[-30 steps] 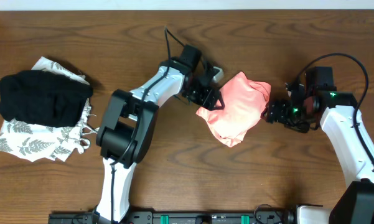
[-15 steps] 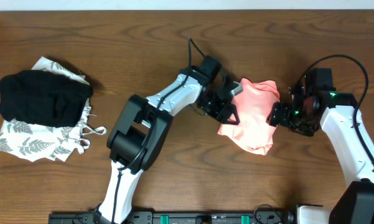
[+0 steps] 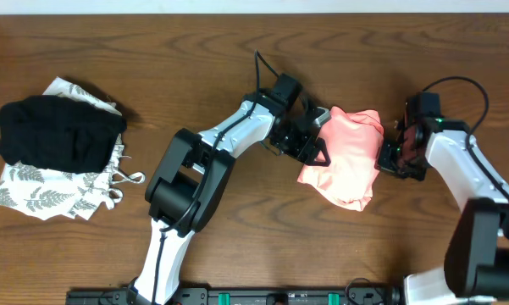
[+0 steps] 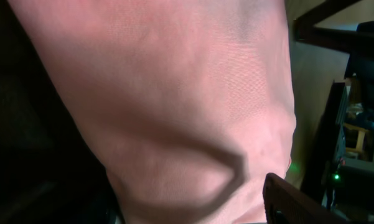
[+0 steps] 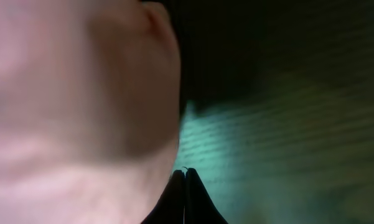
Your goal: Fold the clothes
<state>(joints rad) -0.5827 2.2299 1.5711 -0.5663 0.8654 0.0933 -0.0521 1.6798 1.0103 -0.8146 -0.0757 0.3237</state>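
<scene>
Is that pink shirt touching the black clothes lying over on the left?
Apart. The overhead view shows a wide stretch of bare table between the pink T-shirt and the black garment.

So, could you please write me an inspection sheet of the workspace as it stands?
Surface: wooden table, no spills seen.
Job's things: pink T-shirt, bunched, not folded, between the two grippers.
Clutter: black garment lying on a leaf-print garment, far left.
Grippers: left gripper with jaws apart at the shirt's left edge, grip unclear; right gripper shut at its right edge.
Cables: black cable by the left arm, another arching over the right arm.
Surroundings: black rail along the near edge.
</scene>
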